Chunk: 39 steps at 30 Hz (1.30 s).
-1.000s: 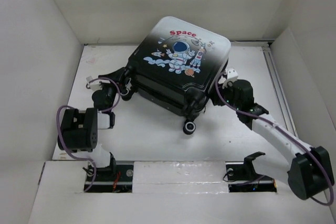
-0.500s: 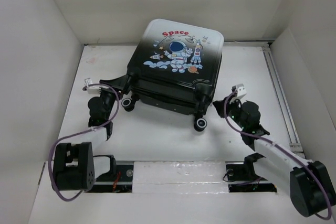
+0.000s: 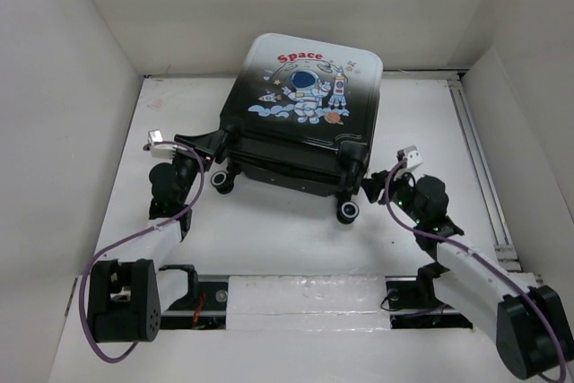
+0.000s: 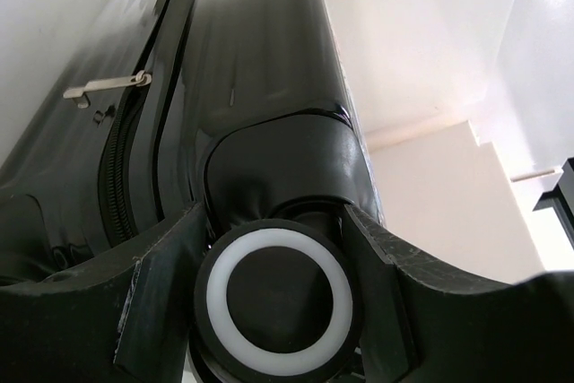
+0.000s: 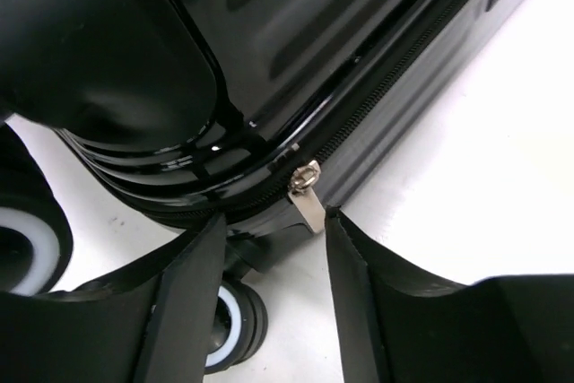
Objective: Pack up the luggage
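the luggage [image 3: 305, 123] hogs the far middle of the table [image 3: 269, 239] and sits right up near the far wall [image 3: 269, 15], so there's barely any way round behind it, but the strip between its near wheels and the arm bases is open. the left gripper [image 3: 213, 141] is tucked in at the case's near-left corner with a caster wheel [image 4: 273, 311] filling the gap between its fingers. the right gripper [image 5: 269, 235] has its fingers spread with only the zipper pull [image 5: 307, 193] poking in, and there's room to its right up to the rail [image 3: 471, 159].
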Tool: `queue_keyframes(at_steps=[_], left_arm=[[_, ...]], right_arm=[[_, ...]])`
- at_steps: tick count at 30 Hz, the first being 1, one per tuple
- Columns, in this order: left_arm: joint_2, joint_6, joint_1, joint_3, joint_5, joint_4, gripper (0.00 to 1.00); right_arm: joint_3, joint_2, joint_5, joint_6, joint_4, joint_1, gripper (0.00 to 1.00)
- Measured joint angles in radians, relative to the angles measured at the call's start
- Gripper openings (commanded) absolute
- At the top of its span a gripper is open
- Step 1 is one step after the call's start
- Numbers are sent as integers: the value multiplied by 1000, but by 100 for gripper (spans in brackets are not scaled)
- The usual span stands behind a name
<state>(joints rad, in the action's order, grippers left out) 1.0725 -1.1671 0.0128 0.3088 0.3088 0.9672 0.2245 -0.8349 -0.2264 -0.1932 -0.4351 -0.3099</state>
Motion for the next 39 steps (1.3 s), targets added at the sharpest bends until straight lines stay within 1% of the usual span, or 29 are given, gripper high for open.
queue_keyframes(at_steps=[5,7,10,11,12,13,15,20,23,32,39], left_arm=[[18,0,0,28,-1,-30,0],[19,2,0,40,-2,-47,0],[19,5,0,49,-3,-62,0],[19,6,0,50,-3,-65,0],[19,7,0,51,-4,-69,0],[19,7,0,51,-5,-71,0],[19,8,0,53,-5,-72,0],[19,8,0,66,-5,-85,0],[19,8,0,68,-5,-89,0],[19,8,0,68,-3,-89,0],[33,4,0,68,1,-72,0]], right_arm=[[56,-140,-116,11,-58,71,47],[62,-179,-148,14,-98,92,44],[69,-222,-207,20,-144,109,31],[78,-235,-227,20,-150,115,31],[85,-246,-238,20,-152,119,35],[86,-250,-241,18,-153,122,41],[76,-235,-229,11,-148,126,43],[48,-135,-159,4,-40,124,43],[48,-122,-119,2,-10,119,43],[93,-258,-84,14,19,108,44],[151,-306,-82,48,-1,106,44]])
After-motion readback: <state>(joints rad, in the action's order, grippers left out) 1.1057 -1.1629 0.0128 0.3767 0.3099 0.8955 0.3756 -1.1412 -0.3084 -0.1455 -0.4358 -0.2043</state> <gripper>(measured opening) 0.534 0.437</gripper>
